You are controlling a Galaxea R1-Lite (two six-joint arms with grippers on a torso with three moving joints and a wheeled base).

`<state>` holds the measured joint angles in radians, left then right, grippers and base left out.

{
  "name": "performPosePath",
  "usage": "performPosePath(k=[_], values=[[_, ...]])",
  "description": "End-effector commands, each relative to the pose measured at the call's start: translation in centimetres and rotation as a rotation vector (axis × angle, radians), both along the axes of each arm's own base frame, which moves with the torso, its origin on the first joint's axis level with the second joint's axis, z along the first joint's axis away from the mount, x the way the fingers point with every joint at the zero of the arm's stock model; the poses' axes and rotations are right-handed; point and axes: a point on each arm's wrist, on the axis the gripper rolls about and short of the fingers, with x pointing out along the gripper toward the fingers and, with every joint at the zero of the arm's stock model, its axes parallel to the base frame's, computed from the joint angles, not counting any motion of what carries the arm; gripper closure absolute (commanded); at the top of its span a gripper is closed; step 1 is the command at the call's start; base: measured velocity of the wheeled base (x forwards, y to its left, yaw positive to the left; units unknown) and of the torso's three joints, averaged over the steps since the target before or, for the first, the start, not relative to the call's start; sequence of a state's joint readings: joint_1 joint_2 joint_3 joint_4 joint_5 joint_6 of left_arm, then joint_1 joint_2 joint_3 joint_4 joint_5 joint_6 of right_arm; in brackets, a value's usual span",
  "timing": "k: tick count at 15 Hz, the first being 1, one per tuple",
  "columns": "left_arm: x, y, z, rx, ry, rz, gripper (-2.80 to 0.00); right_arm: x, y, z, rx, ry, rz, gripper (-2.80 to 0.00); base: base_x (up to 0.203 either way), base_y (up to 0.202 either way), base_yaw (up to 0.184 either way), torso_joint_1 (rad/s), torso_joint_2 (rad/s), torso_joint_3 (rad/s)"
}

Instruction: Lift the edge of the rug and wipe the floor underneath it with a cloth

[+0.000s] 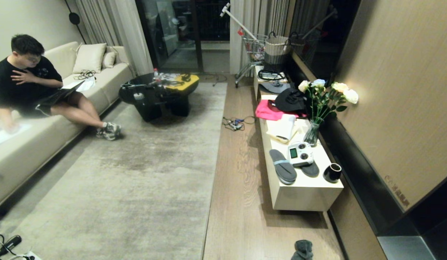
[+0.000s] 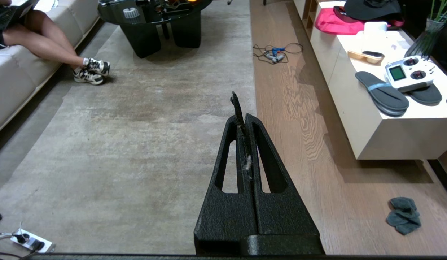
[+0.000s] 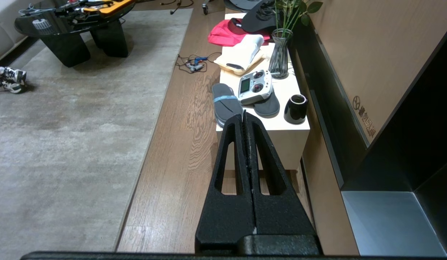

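On the floor [image 1: 241, 202] beside the rug edge [image 1: 213, 169] lies the cloth [image 1: 302, 250]; left gripper [image 2: 241, 104] and right gripper [image 3: 244, 117] closed, empty

Left gripper [image 2: 245, 117] and right gripper [image 3: 244, 119]: matte black, grainy-textured triangular fingers with long cut-out slots.

A home living room: a pale sofa [image 1: 46, 119] beside a large rug [image 1: 136, 173], a dark coffee table [image 1: 158, 95] on that rug, and a low cabinet [image 1: 302, 187] with a flower vase [image 1: 311, 133] across it.
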<state>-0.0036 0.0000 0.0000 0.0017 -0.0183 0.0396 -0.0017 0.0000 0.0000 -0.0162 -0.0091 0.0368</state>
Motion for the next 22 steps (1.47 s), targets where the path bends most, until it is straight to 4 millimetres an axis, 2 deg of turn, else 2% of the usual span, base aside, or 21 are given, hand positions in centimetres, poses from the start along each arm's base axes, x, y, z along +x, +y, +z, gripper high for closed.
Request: performPosePath(k=[1,22], values=[[0.01,0.00,0.01,0.000,0.001,-0.001,0.00,0.01,0.00,0.01,0.000,0.001,0.000,0.00,0.000,0.000,0.000,0.000,0.00,0.000],[0.00,0.00,0.00,0.000,0.000,0.000,0.00,0.01,0.00,-0.01,-0.002,0.002,0.000,0.00,0.000,0.000,0.000,0.000,0.00,0.000]])
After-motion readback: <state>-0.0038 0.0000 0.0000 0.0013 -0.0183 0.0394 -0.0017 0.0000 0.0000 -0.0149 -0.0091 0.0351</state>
